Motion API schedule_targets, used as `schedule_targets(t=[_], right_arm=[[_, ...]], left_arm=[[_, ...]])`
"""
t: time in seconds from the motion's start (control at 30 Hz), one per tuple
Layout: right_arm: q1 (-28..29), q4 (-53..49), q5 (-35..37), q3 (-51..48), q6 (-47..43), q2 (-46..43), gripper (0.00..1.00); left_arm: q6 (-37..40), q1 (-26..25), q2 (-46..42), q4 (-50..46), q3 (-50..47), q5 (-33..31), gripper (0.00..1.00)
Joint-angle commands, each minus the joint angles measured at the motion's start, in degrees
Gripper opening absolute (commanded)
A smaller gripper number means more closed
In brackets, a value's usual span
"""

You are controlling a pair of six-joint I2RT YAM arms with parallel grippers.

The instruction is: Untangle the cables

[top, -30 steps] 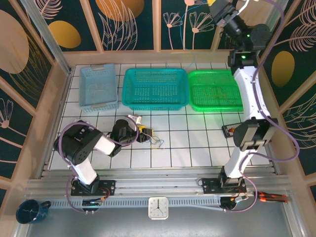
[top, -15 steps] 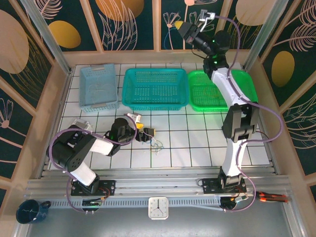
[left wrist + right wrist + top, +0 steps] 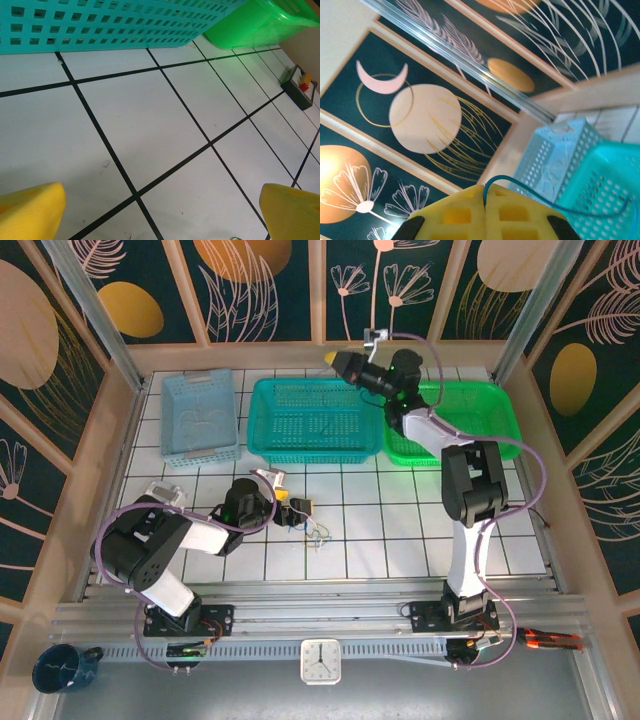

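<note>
Just at 4 o'clock from my wide-open, empty left gripper [image 3: 290,498] lie the cables [image 3: 314,529]; my far right gripper [image 3: 343,361] pinches a blue cord [image 3: 530,198].

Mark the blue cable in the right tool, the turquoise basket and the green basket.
blue cable [image 3: 540,194], right wrist view, its free arc.
turquoise basket [image 3: 315,422], top external view, perforated floor.
green basket [image 3: 488,420], top external view, bare floor.

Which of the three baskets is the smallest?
The pale blue basket at the left end of the row; the teal basket and green basket are clearly wider.
</note>
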Motion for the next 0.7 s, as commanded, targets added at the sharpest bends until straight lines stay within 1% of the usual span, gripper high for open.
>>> schedule_targets(t=[0.0, 0.17, 0.23, 0.27, 0.3, 0.33, 0.37, 0.43, 0.5, 0.57, 0.67], right_arm=[[1.59, 6.16, 1.17, -3.79, -0.51, 0.52, 0.00], [2.26, 7.00, 1.75, -7.42, -1.06, 1.81, 0.00], [2.38, 4.66, 1.69, -6.82, -2.65, 2.29, 0.00], [2.45, 2.19, 1.73, -6.09, -4.07, 2.40, 0.02], [2.48, 0.08, 1.88, -5.54, -5.62, 2.30, 0.13], [2.59, -2.36, 2.09, -4.99, -7.38, 2.05, 0.30], [2.69, -4.46, 2.43, -4.65, -8.93, 1.67, 0.43], [2.67, -7.96, 3.33, -4.34, -11.34, 0.23, 0.57], [2.68, -11.00, 3.81, -4.25, -13.76, -1.45, 0.64], [2.66, -14.08, 4.66, -4.38, -16.21, -3.50, 0.66], [2.56, -16.92, 5.08, -5.47, -18.59, -7.18, 0.67]], left_arm=[[-0.49, -0.16, -0.18, -0.04, 1.25, -0.96, 0.99], [-0.67, -0.15, 0.26, 0.05, 1.40, -1.22, 0.99], [-0.77, -0.16, 0.18, 0.05, 1.49, -1.22, 0.99], [-0.76, -0.09, 0.09, -0.04, 1.57, -1.22, 0.99], [-0.76, -0.16, 0.00, -0.13, 1.70, -1.31, 0.99], [-0.68, -0.15, -0.01, -0.33, 1.77, -1.39, 0.99], [-0.67, -0.16, -0.01, -0.47, 1.92, -1.40, 0.99], [-0.72, -0.16, 0.08, -0.65, 2.10, -1.45, 0.99], [-0.94, -0.16, 0.30, -0.78, 2.29, -1.72, 0.99], [-1.51, -0.14, 0.44, -1.84, 2.76, -2.59, 0.99], [-1.95, -0.14, 0.52, -3.67, 3.79, -3.57, 0.99]])
